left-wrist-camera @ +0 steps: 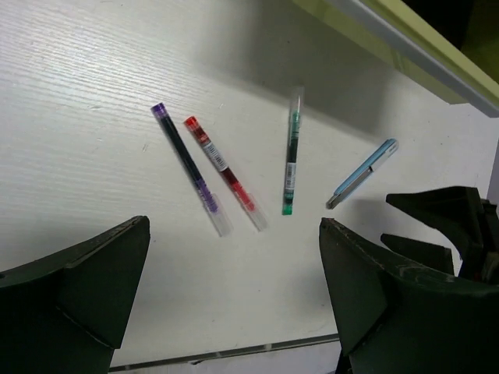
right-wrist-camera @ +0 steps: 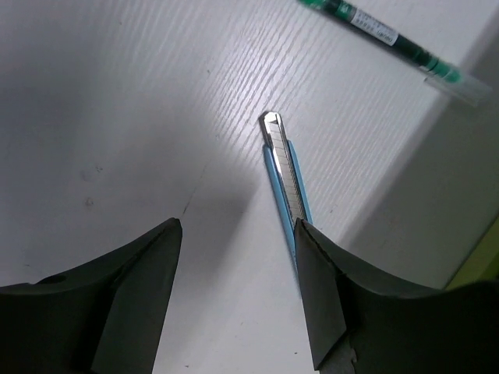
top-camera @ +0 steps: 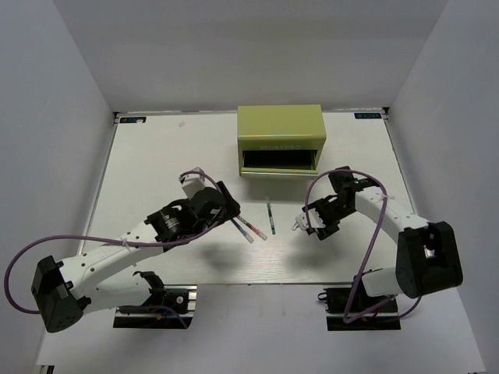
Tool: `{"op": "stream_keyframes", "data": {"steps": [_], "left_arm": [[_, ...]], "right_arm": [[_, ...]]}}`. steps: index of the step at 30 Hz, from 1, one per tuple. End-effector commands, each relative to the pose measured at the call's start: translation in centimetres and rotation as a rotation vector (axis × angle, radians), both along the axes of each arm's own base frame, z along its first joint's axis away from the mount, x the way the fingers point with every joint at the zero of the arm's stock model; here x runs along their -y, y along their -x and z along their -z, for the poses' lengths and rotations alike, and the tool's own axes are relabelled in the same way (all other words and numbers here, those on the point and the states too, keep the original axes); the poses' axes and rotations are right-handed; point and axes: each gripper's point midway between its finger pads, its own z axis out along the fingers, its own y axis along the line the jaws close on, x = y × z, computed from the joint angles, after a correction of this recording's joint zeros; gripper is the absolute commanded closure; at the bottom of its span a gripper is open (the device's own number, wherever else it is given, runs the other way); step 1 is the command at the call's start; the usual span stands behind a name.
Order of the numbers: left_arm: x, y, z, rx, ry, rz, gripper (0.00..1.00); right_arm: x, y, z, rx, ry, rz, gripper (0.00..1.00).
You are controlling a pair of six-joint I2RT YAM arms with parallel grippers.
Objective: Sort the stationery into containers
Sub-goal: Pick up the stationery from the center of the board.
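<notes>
Step in hand, judged: first pick, no pen stowed
- Chest (top-camera: 281,128) far centre, drawer looks open
- Left end effector (left-wrist-camera: 232,234) wide, empty, over purple pen (left-wrist-camera: 187,164), red pen (left-wrist-camera: 222,171)
- Green pen (left-wrist-camera: 291,156) right of these, on counter (top-camera: 156,179)
- Right end effector (right-wrist-camera: 238,230) parted, empty; blue utility knife (right-wrist-camera: 284,171) beside one finger, off-centre
- Next: centre on blue utility knife, close

Top external: high above the near edge, looking down on the whole table (top-camera: 156,156) | left wrist: near, angled down | right wrist: nearer, low over tabletop | all three share: green pen (top-camera: 270,216)
</notes>
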Motion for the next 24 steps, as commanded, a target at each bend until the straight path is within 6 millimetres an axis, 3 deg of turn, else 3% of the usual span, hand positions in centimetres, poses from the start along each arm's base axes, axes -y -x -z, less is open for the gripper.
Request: {"op": "stream_keyframes", "data": {"steps": [1,4,9,12,24], "left_arm": [[-1.3,1.1,0.3,-0.016,-0.008,0.005,0.0],[-1.7,1.4,0.1,-0.004,0.007,0.005,0.0],[-1.9,1.5,0.0,-0.007,0.014,-0.001,0.0],[-1.9,1.5,0.0,-0.007,0.014,-0.001,0.0],[-1.5,1.5,0.3,-0.01,0.021,0.006,0.0]], "right_arm": [[-0.1,-2.6,0.0,0.064,0.056,-0.004,0.34],[-0.3,-3.3,1.1,0.028,0.099,-0.011,0.36],[-1.5,-5.6,0.7,0.052,0.125,-0.012,0.39],[-1.5,-6.1,1.6,0.045,0.181,-0.028,0.4],[-0.3,-4.1,5.0,-0.066,0.352,-0.076,0.52]]}}
